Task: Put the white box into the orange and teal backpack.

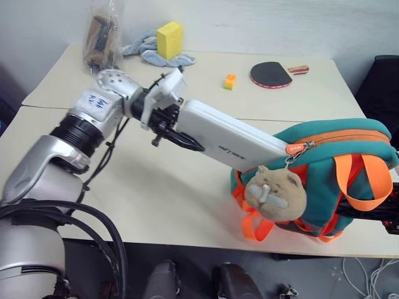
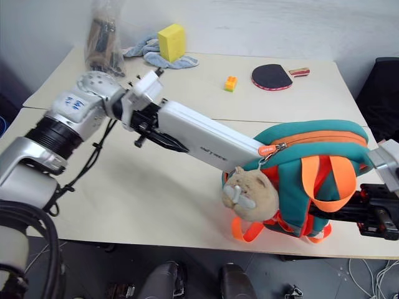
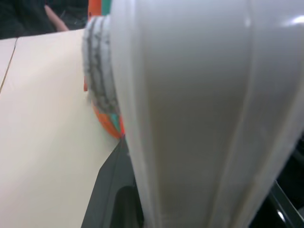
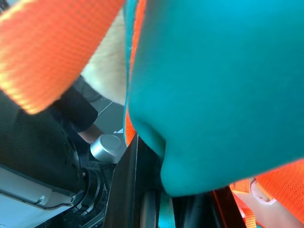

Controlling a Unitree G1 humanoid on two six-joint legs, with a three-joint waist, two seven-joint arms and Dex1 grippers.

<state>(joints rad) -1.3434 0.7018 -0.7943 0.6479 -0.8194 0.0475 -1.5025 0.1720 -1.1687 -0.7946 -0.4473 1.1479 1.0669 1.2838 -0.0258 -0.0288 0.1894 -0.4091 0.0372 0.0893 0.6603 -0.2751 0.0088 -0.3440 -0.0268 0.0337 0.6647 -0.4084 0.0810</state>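
Left gripper [image 1: 177, 138]: clamped white box [image 1: 234, 140], angling it into the opening
Right gripper [image 2: 368, 215]: closed on orange and teal backpack [image 2: 312, 159], steadying it at the desk's [image 1: 156, 187] front edge

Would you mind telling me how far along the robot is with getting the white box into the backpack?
Done: the left gripper holds the white box lifted off the table, and the backpack is unzipped at the top. In hand: the box's far end sits at the backpack's opening by the zipper pull, while the right gripper grips the backpack. Left: pushing the box fully inside and releasing it.
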